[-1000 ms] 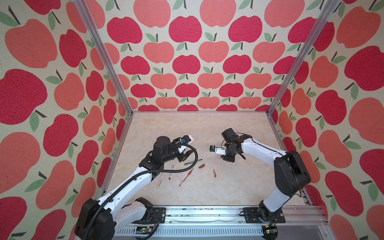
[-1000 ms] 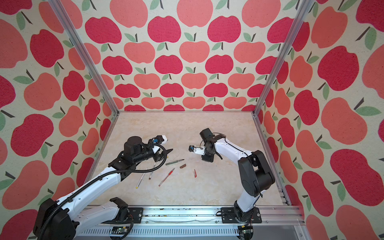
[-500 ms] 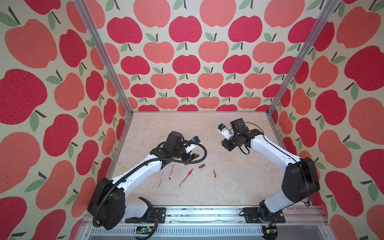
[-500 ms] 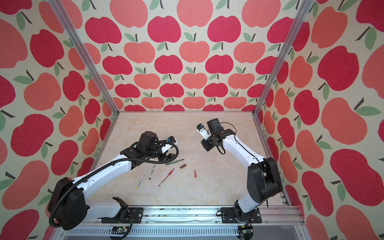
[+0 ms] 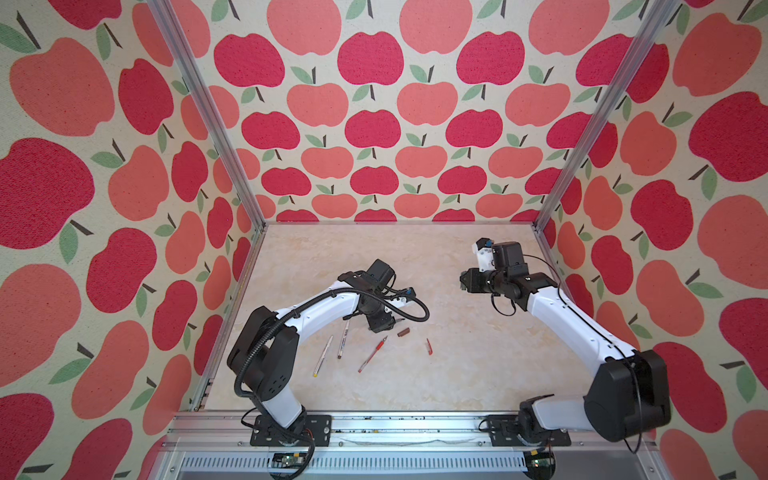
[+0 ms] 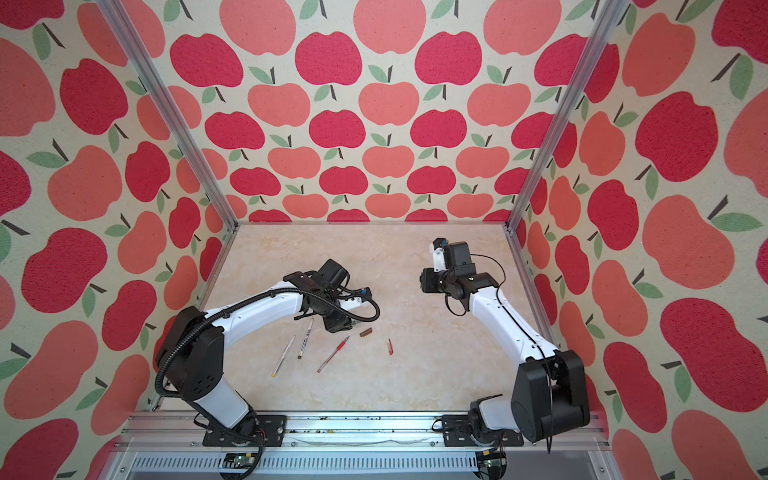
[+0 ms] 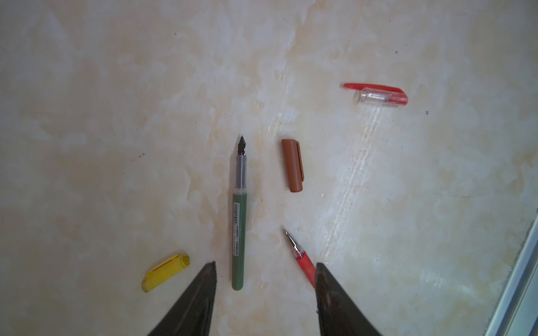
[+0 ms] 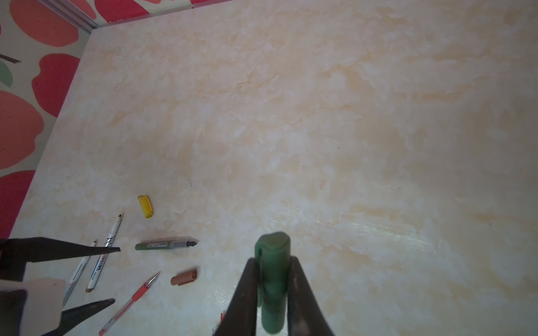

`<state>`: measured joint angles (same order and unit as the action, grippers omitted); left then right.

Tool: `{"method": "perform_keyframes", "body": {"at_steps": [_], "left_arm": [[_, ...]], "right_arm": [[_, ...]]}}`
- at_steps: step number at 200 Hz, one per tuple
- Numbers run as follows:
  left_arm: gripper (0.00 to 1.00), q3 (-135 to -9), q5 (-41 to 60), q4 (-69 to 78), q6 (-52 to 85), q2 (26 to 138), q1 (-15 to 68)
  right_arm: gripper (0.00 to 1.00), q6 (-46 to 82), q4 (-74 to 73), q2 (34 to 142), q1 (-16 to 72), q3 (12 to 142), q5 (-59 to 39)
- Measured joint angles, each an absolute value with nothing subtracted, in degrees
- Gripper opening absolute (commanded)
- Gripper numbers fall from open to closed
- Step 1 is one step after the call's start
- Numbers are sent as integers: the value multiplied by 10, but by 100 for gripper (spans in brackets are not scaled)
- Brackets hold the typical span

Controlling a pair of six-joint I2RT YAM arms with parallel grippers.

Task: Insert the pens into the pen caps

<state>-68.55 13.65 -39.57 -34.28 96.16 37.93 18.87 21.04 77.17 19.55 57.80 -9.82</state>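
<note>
Centrally, the dark green pen [image 7: 238, 221] lies flat and uncapped on the tabletop [image 7: 116, 87], between the yellow cap [image 7: 165, 273] and the brown cap [image 7: 293, 165], with the red pen [image 7: 301, 257] just beside it. Left gripper [image 7: 264, 266]: jaws apart, hovering over the pen's rear end and touching nothing. Right gripper [image 8: 273, 259]: clamped on the dark green cap [image 8: 272, 279], which is held off the tabletop, well apart from the pen. The pen is probably light, stiff and smooth, and round enough to roll or slip. It is best taken across the green barrel near mid-length, clear of the transparent front section that must enter the cap. Its long axis runs between the open jaws, crosswise to their closing direction. The nib points away from the left gripper, toward the right arm's side.
</note>
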Motion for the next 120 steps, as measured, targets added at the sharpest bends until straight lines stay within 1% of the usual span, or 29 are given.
{"method": "perform_keyframes", "body": {"at_steps": [33, 61, 120], "left_arm": [[49, -715, 132, -428, -363, 1008, 373], [45, -721, 125, -434, -370, 1049, 364], [42, -754, 109, -440, -372, 1115, 353]], "right_arm": [[18, 222, 181, 740, 191, 549, -102], [18, 234, 161, 724, 191, 534, -102], [18, 237, 148, 715, 191, 526, -105]]}}
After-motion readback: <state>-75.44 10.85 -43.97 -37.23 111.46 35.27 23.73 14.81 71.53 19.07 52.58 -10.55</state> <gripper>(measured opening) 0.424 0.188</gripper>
